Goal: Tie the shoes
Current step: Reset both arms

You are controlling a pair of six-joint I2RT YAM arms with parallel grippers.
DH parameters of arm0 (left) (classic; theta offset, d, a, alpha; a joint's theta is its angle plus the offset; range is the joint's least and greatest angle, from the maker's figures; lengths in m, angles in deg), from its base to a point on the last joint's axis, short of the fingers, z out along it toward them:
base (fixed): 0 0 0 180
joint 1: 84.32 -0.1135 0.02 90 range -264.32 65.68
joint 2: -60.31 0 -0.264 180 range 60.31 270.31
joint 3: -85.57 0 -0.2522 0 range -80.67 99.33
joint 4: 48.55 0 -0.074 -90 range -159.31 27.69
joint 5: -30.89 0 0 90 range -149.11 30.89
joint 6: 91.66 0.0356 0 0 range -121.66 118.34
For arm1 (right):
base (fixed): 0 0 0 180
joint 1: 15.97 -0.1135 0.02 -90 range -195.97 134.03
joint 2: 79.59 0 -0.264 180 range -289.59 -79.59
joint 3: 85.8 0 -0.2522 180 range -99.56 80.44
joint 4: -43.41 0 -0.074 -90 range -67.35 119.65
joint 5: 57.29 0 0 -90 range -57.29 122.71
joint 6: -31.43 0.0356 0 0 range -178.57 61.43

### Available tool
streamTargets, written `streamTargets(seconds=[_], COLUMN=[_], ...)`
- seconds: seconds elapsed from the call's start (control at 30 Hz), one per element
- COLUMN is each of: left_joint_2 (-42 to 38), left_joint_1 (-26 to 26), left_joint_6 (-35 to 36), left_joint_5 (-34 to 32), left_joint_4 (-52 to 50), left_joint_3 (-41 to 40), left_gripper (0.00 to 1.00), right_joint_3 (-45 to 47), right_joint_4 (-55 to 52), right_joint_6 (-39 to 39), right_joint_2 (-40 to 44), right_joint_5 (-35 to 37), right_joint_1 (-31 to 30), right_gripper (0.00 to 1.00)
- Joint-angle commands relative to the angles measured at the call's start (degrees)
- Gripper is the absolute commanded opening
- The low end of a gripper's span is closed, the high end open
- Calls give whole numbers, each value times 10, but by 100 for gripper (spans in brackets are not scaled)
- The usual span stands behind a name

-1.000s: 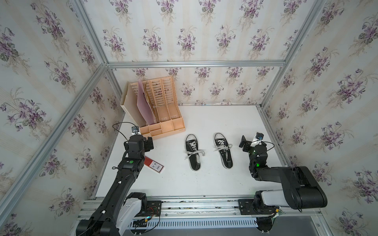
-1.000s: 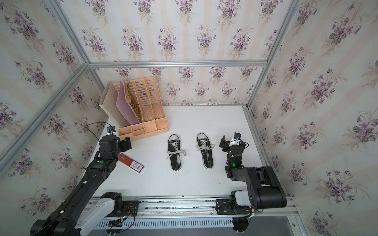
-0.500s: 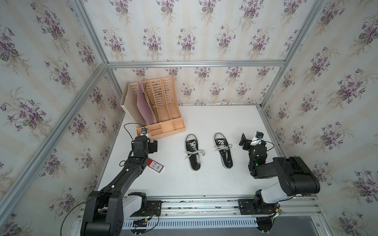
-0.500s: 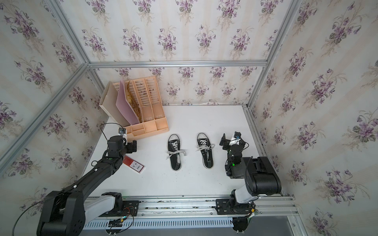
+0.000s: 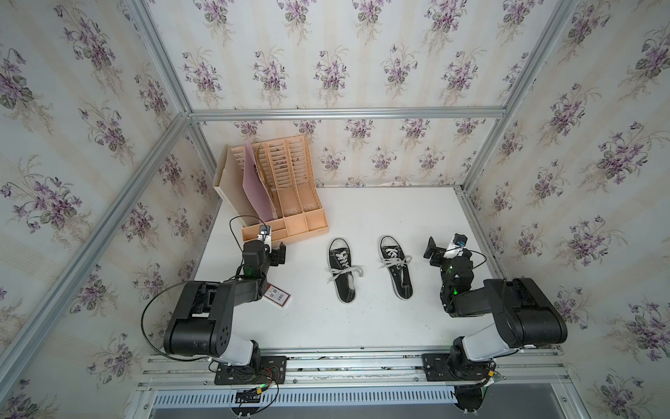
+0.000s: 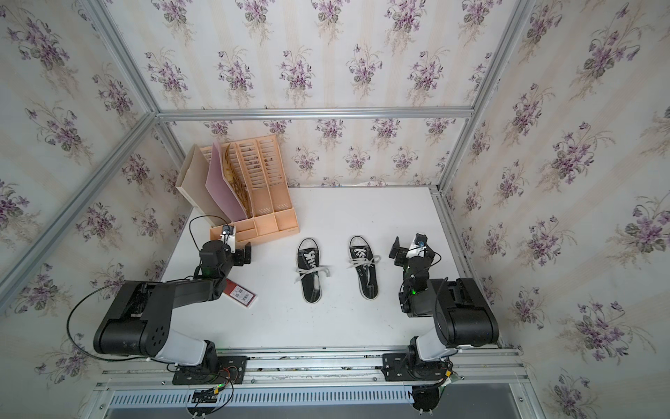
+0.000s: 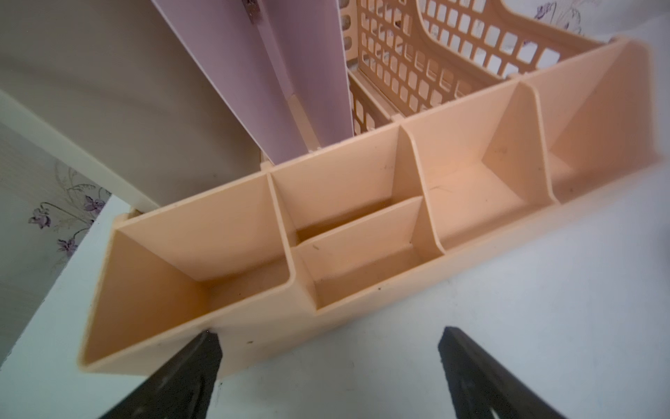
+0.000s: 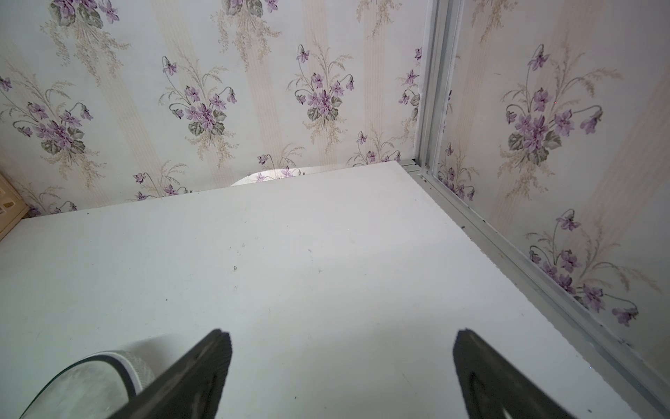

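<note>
The shoes are two black sneakers with white toe caps, lying side by side mid-table with toes toward the back wall. The left shoe (image 5: 341, 270) (image 6: 309, 270) and the right shoe (image 5: 396, 266) (image 6: 363, 266) both have pale laces lying loose across them. My left gripper (image 5: 274, 254) (image 7: 330, 335) is open and empty, low over the table left of the shoes. My right gripper (image 5: 442, 250) (image 8: 341, 334) is open and empty to the right of the shoes. The right shoe's toe cap (image 8: 87, 384) shows beside one finger in the right wrist view.
A peach desk organizer (image 5: 286, 203) (image 7: 362, 254) holding a pink folder (image 5: 255, 188) stands at the back left, right in front of my left gripper. A red card with a QR label (image 5: 277, 295) lies partly under my left arm. Wallpapered walls on aluminium frames enclose the table.
My left arm has folded down low, and its gripper has shifted slightly right toward the organizer. The right arm has also folded down, its gripper staying almost in place. Both grippers stay open.
</note>
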Motion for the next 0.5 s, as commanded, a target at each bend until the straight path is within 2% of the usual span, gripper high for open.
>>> streamTargets(seconds=[0.0, 0.47], left_joint_2=[0, -1], left_joint_1=[-2, -4], left_joint_6=[-1, -1], left_joint_5=[5, 9], left_joint_4=[5, -3], left_joint_3=[3, 6], left_gripper=[99, 99], right_joint_3=[-1, 1], right_joint_4=[11, 13], right_joint_6=[-2, -3], right_joint_2=[1, 2], right_joint_5=[-1, -1], right_joint_1=[0, 0], right_gripper=[100, 100])
